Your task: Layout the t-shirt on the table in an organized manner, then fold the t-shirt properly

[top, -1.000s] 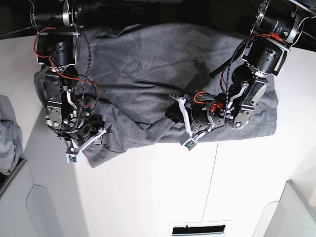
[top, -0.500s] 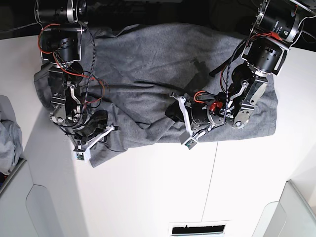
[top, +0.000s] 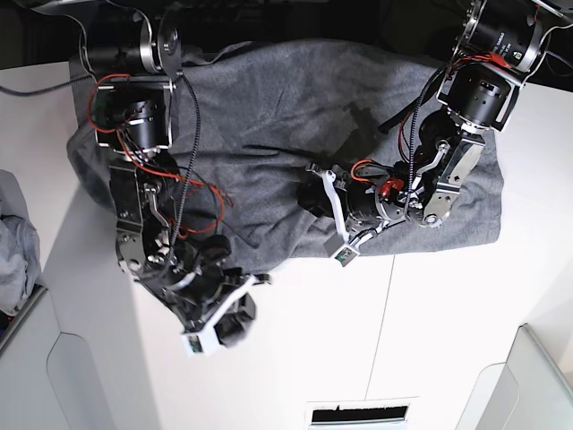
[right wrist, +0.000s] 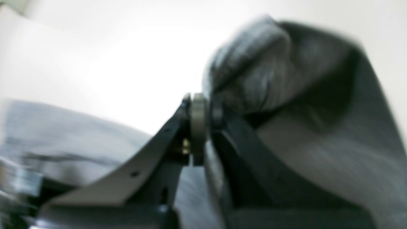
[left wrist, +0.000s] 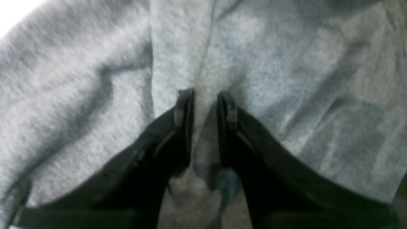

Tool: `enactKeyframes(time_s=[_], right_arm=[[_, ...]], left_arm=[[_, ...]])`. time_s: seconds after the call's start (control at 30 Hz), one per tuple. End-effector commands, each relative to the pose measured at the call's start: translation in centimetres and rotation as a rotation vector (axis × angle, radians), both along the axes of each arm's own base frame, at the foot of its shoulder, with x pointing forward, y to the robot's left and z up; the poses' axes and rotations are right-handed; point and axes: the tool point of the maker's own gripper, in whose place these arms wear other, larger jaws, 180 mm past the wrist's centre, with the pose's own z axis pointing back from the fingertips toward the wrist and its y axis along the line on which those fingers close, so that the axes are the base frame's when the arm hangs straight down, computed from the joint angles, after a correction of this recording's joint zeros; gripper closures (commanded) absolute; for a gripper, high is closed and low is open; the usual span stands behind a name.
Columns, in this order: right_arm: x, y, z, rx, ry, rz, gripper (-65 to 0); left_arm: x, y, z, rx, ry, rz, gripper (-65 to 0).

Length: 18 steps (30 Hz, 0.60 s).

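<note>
While blurry, 2 hands (left wrist: pixel 205 95) (right wrist: pixel 198 101) pinch 1 t-shirt (top: pixel 286 116).

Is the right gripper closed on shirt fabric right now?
Yes: in the right wrist view the right gripper has its jaws pressed together on a bunched fold of the t-shirt, lifted against the white table.

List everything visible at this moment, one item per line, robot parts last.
t-shirt: one, heather grey, spread rumpled across the far half of the table.
table: one, white, under everything.
cloth bundle: one, paler bluish grey, at the base view's left edge.
bin: one, light grey, base view's lower right corner.
left end effector: one, black, pinching a t-shirt fold.
right end effector: one, black, shut on the t-shirt's edge.
</note>
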Motion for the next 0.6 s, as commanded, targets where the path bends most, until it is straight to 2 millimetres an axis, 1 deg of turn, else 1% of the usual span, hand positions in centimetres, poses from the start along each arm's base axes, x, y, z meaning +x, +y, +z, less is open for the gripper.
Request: enactKeyframes(time_s=[0.0, 0.07, 0.13, 0.2, 0.23, 0.27, 0.33, 0.4, 0.47, 0.57], right_arm=[[1.7, 2.2, 4.3, 0.046, -0.103, 0.047, 0.0], [2.2, 4.9, 6.5, 0.032, -0.132, 0.116, 0.0], [2.4, 6.6, 8.1, 0.006, -0.154, 0.177, 0.0], [2.2, 7.4, 8.3, -0.038, -0.142, 0.221, 0.0], [2.1, 7.7, 8.2, -0.057, -0.127, 0.238, 0.0], [1.8, 7.6, 7.6, -0.079, -0.098, 0.248, 0.0], [1.3, 7.0, 6.3, -0.119, -0.033, 0.256, 0.0], [0.9, 5.8, 4.9, -0.132, 0.011, 0.243, 0.0], [0.8, 3.8, 3.7, -0.127, 0.03, 0.203, 0.0], [0.6, -0.2, 2.1, -0.115, 0.064, 0.126, 0.0]], left_arm=[[1.2, -0.1, 1.3, -0.015, -0.039, 0.0, -15.3], [1.2, -0.1, 1.2, -0.015, -0.038, 0.0, -15.3], [1.1, -0.1, 1.2, -0.013, -0.036, -0.001, -15.3], [1.1, 0.0, 1.1, -0.01, -0.035, -0.002, -15.3], [1.1, 0.1, 1.1, -0.006, -0.036, -0.002, -15.3], [1.1, 0.1, 1.1, -0.006, -0.035, -0.002, -15.3], [1.1, 0.4, 1.1, -0.002, -0.036, 0.0, -15.3], [1.1, 0.5, 1.1, -0.001, -0.036, 0.001, -15.3], [1.1, 0.5, 1.1, -0.001, -0.036, 0.001, -15.3], [1.2, 0.5, 1.1, -0.003, -0.039, 0.001, -15.3]])
